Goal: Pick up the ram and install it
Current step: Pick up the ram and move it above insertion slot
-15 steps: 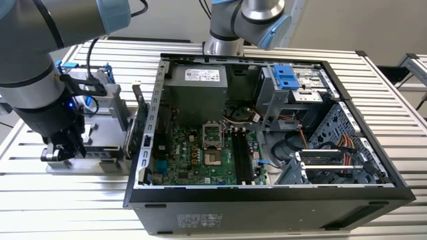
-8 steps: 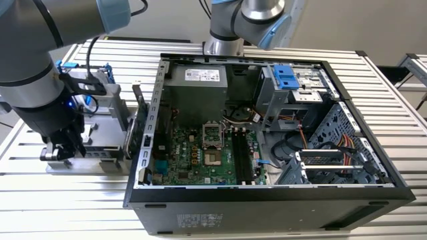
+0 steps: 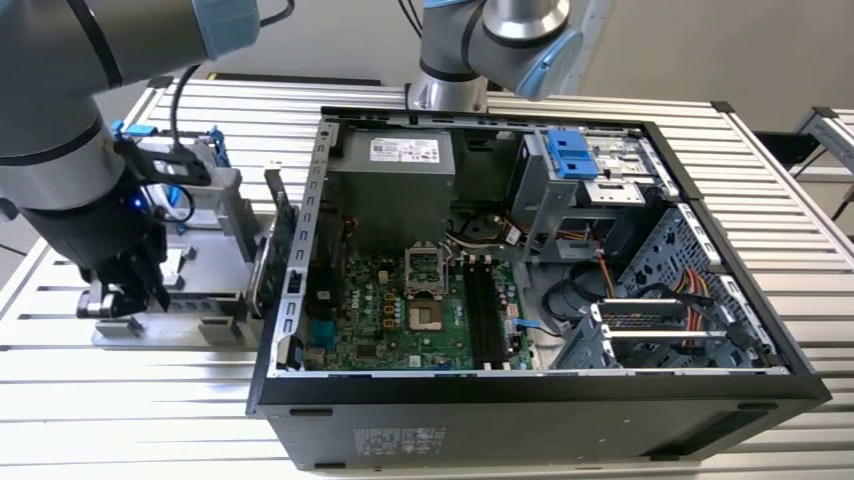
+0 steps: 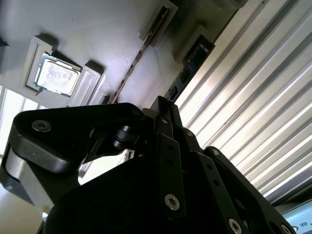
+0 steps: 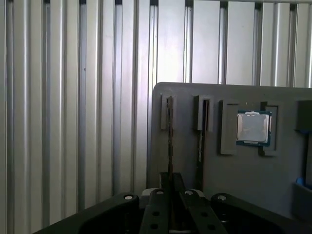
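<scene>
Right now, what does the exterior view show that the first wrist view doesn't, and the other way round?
Exterior view adds: the open computer case with its motherboard, beside the tray. First wrist view adds: a memory stick on edge held in the gripper, a second stick beside it, and a processor chip in a recess. Both share: gripper, gray tray, ribbed metal table.
</scene>
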`<state>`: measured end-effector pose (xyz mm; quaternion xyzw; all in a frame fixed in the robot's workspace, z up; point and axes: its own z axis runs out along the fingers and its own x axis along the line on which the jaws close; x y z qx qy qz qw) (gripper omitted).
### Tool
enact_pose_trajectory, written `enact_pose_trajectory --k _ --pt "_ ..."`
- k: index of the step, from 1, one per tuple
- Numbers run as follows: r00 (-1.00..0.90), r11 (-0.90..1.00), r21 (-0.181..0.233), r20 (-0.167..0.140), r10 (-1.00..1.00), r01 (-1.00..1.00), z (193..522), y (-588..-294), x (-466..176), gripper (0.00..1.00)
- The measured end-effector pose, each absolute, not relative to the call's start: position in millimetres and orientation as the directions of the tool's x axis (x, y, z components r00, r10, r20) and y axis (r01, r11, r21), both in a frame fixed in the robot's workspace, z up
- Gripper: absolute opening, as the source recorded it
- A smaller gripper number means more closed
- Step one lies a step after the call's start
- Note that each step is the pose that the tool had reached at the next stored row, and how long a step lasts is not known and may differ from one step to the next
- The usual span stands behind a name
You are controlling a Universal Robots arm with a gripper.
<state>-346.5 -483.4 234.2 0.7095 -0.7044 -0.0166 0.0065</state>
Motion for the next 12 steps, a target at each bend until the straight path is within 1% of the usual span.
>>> enact_pose_trajectory --k 12 --pt "0.007 -0.008 0.033 -0.015 -1.0 -0.999 244.4 -483.5 -346.5 0.0"
